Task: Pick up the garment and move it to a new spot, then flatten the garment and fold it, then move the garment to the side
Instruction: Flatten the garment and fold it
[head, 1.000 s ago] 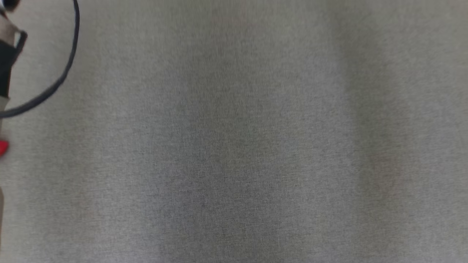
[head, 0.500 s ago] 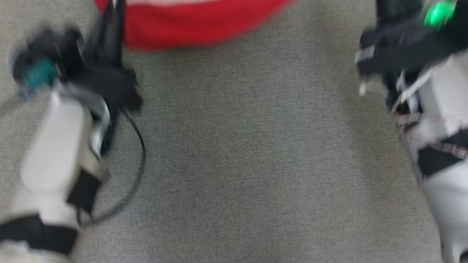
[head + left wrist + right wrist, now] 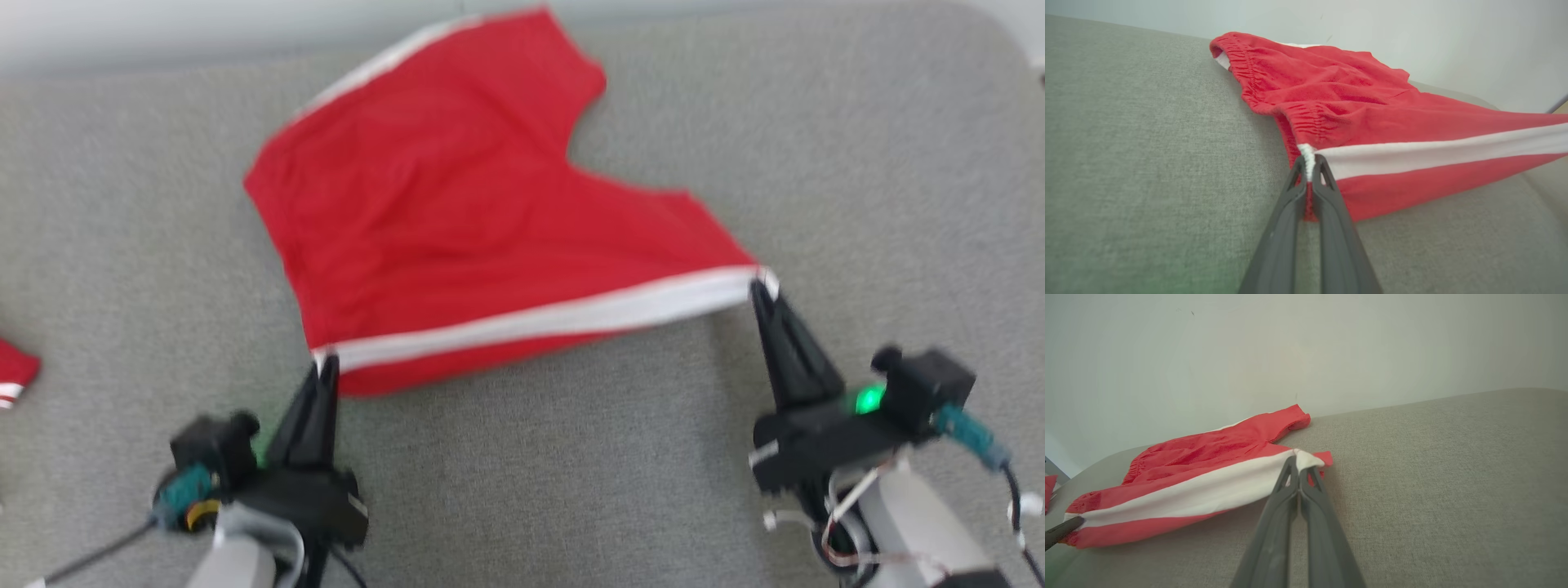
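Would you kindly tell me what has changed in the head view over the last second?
The camera shifted: bare grey surface before, now the red shorts with both grippers. Left gripper and right gripper stay shut on the white stripe's ends. The shorts moved down with them.

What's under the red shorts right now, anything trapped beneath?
The grey cushion shows all around the shorts; their striped near edge is pinched at its ends by the left end effector and right end effector. Beneath the spread cloth is covered, so I cannot tell.
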